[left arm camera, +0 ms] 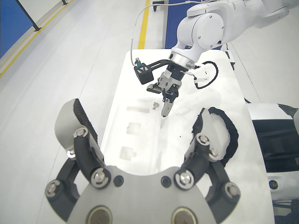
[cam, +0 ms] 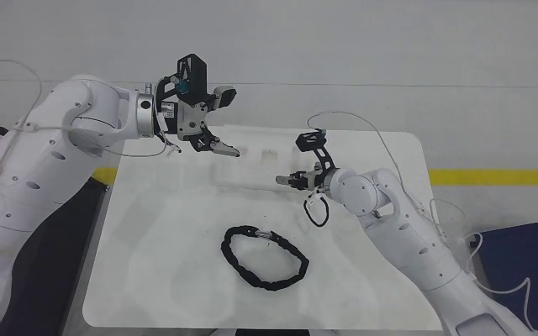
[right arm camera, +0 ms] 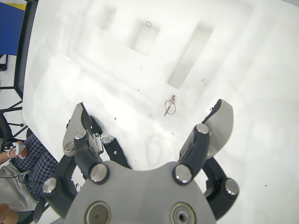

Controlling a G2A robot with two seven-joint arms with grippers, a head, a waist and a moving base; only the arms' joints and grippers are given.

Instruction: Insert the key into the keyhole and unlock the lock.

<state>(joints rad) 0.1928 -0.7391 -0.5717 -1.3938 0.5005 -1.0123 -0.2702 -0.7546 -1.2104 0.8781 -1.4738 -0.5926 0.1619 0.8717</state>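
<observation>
The small metal key on a wire ring [right arm camera: 170, 107] stands upright in the white foam tray [right arm camera: 210, 5] at the far side of the table, beside a slot. It looks light, stiff and probably slippery, so the head is best pinched, not the ring. The right gripper [right arm camera: 149, 108] hovers wide open just before it. The left gripper [left arm camera: 140, 110], also wide, hangs over the tray's left end. The black sleeved chain lock [cam: 265, 256] lies nearer, with free room around it.

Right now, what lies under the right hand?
The key on its ring, in white foam below the open right hand; a finger hides part of the chain lock.
</observation>
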